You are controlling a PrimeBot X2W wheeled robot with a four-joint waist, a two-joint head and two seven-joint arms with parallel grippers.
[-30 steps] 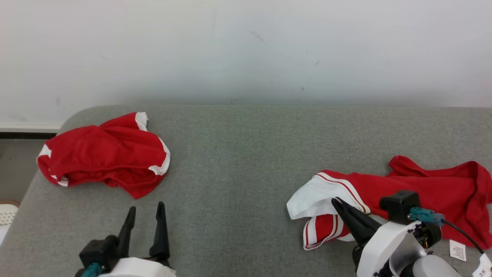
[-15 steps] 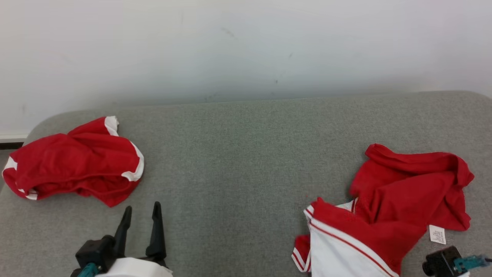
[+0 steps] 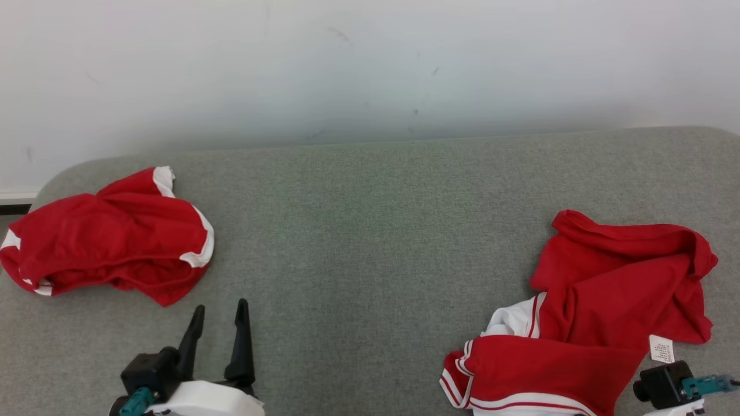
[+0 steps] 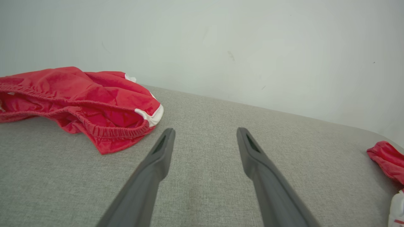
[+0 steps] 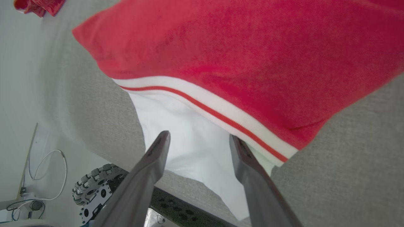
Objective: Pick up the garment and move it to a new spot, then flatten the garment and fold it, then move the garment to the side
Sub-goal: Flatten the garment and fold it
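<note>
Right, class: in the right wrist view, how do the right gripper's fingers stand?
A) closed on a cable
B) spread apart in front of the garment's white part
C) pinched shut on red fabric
B: the right gripper has its fingers spread, and the garment shows white in the gap between them.

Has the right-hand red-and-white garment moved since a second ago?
Yes. The garment was dragged toward the near edge of the grey cushion, farther from the red shorts.
</note>
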